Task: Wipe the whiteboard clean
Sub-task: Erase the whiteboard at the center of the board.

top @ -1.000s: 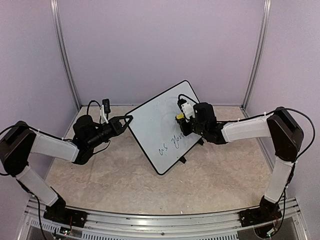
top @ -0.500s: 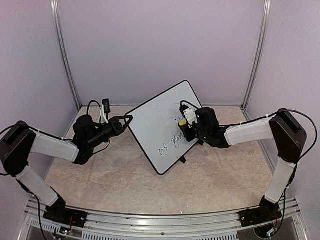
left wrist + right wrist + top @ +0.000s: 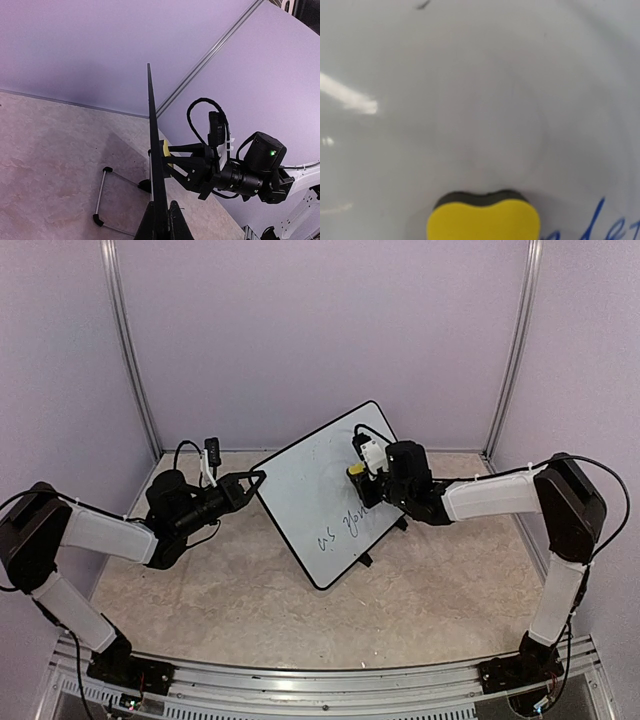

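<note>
The whiteboard (image 3: 320, 495) stands tilted on the table, with dark handwriting (image 3: 345, 530) on its lower part. My left gripper (image 3: 258, 478) is shut on its left edge. In the left wrist view the board (image 3: 152, 145) is edge-on, pinched between my fingertips (image 3: 161, 222). My right gripper (image 3: 362, 476) is shut on a yellow sponge (image 3: 356, 471) with a dark underside, pressed flat against the board's upper right face. In the right wrist view the sponge (image 3: 484, 220) sits on the white surface (image 3: 480, 100), blue writing (image 3: 600, 230) beside it; my own fingers are hidden there.
A silver wire stand (image 3: 102, 195) props the board from behind, and one foot (image 3: 365, 560) shows at its lower edge. Purple walls with metal posts (image 3: 130, 350) close in the back and sides. A metal rail (image 3: 320, 695) runs along the near edge.
The right gripper slid the sponge down and right across the board, then back up and left to about where it began. The left gripper and the board have not moved.
</note>
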Tool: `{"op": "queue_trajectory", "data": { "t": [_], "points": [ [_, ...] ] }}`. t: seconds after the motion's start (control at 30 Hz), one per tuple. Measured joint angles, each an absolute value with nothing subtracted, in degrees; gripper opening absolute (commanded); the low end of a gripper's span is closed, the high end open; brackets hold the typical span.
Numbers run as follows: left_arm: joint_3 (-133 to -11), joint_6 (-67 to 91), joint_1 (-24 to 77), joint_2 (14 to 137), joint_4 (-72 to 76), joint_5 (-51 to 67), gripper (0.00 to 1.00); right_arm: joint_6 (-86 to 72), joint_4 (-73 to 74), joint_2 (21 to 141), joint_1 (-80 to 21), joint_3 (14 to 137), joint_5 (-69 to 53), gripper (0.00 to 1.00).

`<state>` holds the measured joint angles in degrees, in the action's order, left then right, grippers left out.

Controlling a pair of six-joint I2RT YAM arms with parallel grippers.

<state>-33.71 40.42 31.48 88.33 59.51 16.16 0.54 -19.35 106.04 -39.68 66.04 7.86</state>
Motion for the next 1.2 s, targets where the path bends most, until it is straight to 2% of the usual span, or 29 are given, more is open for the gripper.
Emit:
{"op": "queue_trajectory", "data": {
  "t": [0.33,0.67,1.2],
  "points": [
    [-33.7,40.4,31.5,88.3,59.5,16.2,0.0,-1.4,-22.2,103.3,-39.7,57.1,7.9,0.0],
    [-33.7,40.4,31.6,88.3,59.5,16.2,0.0,-1.8,-21.9,103.2,-38.8,56.7,8.9,0.0],
    [-33.7,40.3,31.6,88.1,59.2,16.1,0.0,-1.1,-17.8,106.7,-37.8,67.9,9.0,0.0]
  ]
}}
